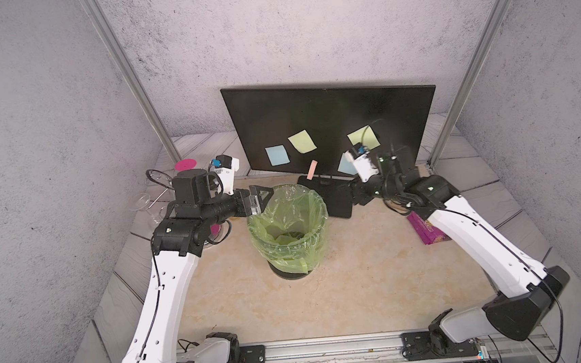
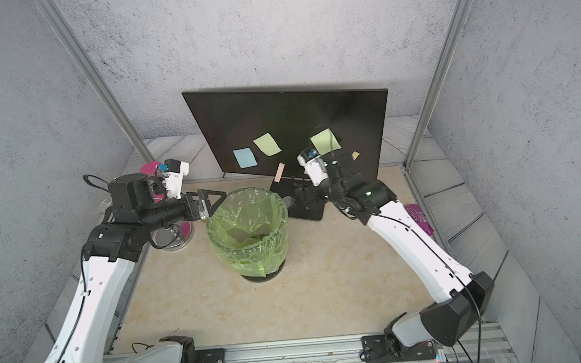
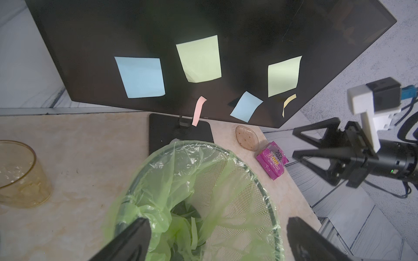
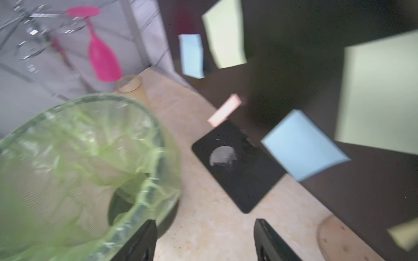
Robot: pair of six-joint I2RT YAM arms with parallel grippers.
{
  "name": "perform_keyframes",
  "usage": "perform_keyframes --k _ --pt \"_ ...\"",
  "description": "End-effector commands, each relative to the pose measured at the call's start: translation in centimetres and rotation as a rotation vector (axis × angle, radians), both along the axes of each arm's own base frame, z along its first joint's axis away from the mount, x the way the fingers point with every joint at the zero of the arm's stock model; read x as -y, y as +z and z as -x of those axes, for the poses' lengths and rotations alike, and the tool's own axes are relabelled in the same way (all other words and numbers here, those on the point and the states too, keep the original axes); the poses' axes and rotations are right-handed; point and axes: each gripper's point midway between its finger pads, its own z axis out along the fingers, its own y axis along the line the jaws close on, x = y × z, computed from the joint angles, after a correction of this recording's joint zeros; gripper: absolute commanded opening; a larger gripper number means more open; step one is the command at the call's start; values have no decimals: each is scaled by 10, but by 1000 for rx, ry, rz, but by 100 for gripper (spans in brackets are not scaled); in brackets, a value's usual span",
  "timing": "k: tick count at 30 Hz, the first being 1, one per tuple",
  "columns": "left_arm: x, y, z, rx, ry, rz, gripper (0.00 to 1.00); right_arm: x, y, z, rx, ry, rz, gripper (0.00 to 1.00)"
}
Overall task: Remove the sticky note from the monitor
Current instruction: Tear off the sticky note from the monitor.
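A beige marbled tabletop, edged by grey plank-patterned panels, sits within speckled grey walls. At its back stands the large flat black monitor, with blue, yellow-green and pink paper sticky notes on its screen. The left gripper gapes at the rim of a mesh wastebasket lined with green plastic. The right gripper is spread and empty by the monitor's base.

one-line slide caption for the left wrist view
Open left gripper by the lined bin, facing the monitor with six sticky notes on it.
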Motion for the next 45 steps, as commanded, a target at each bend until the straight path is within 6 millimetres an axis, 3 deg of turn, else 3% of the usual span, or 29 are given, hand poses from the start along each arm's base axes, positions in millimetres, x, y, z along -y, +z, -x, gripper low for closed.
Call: perform_keyframes --k 1,4,9,13,16,27,31,45 --pt "2 0 2 12 -28 3 100 43 16 -14 24 -167 -166 79" --pt "3 -2 3 8 -32 1 100 76 12 -26 12 -270 -328 84" --pt "4 -4 3 0 -41 9 100 95 -12 -44 -21 -375 -523 90" --pt "5 -6 4 -9 -48 9 100 103 -29 -62 -58 -411 -710 90" --pt "5 -7 5 -6 -47 6 100 103 -31 -75 -49 -401 -815 89" --pt "4 -9 5 -10 -48 -6 100 98 -36 -103 -38 -383 -957 84" --pt "1 -9 8 -8 -42 -24 100 99 -36 -111 -20 -376 -990 78" --pt "1 -13 8 -16 -45 -38 100 90 -29 -112 -7 -305 -1008 36"
